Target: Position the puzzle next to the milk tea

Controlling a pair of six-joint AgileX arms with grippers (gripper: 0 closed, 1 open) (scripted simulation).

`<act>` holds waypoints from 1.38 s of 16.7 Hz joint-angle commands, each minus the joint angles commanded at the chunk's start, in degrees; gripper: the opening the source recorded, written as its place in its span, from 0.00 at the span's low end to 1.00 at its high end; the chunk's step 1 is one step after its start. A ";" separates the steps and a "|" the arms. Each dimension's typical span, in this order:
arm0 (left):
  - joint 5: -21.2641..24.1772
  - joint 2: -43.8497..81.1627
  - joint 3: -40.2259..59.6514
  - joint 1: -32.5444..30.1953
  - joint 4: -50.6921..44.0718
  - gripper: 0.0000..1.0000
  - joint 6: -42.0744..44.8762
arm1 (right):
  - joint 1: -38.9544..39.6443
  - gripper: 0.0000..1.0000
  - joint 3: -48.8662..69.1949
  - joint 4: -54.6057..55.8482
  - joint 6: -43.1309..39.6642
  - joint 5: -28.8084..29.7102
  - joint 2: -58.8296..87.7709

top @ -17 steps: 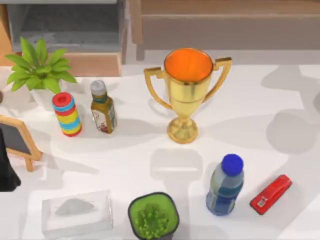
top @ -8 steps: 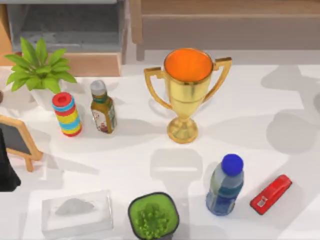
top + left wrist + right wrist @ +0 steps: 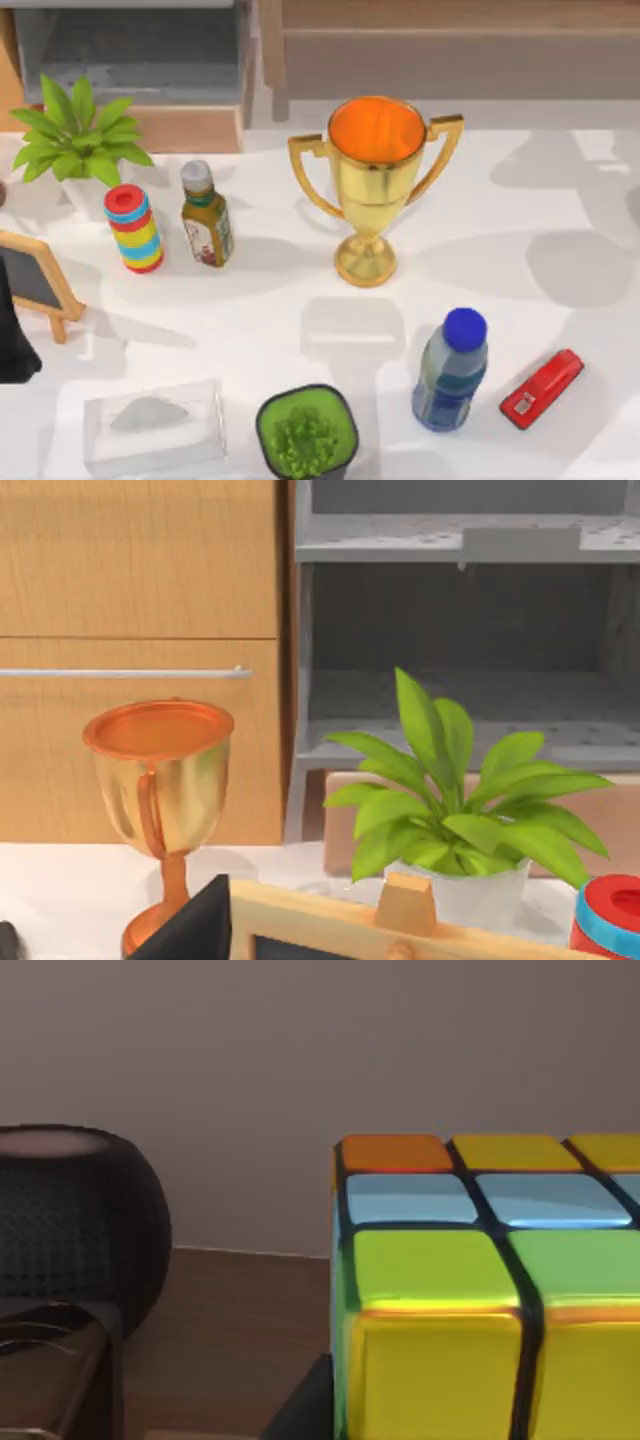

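the puzzle (image 3: 480,1290) fills the right wrist view close up, presumably carried by that arm, though whether its claw is pinching it i cannot tell. a sauce bottle (image 3: 205,215) stands upright at the table's (image 3: 250,310) back left, just beside the striped ring stack (image 3: 134,228), with bare white tabletop open between it and the trophy (image 3: 372,180).

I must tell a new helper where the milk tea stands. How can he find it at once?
Start at the gold trophy in the table's middle and look past the top view's right edge. The milk tea is the clear-walled brown thing at the right wrist view's lower left, not the sauce bottle by the striped ring stack.
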 joint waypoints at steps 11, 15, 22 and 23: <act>0.00 0.00 0.00 0.00 0.00 1.00 0.00 | 0.53 0.00 1.12 -5.16 2.40 1.94 1.91; 0.00 0.00 0.00 0.00 0.00 1.00 0.00 | 0.99 0.00 2.43 -10.95 2.10 2.85 -2.70; 0.00 0.00 0.00 0.00 0.00 1.00 0.00 | 8.05 0.00 11.57 -43.46 2.47 7.54 -15.57; 0.00 0.00 0.00 0.00 0.00 1.00 0.00 | 9.74 0.00 13.14 -49.85 2.87 8.40 -16.73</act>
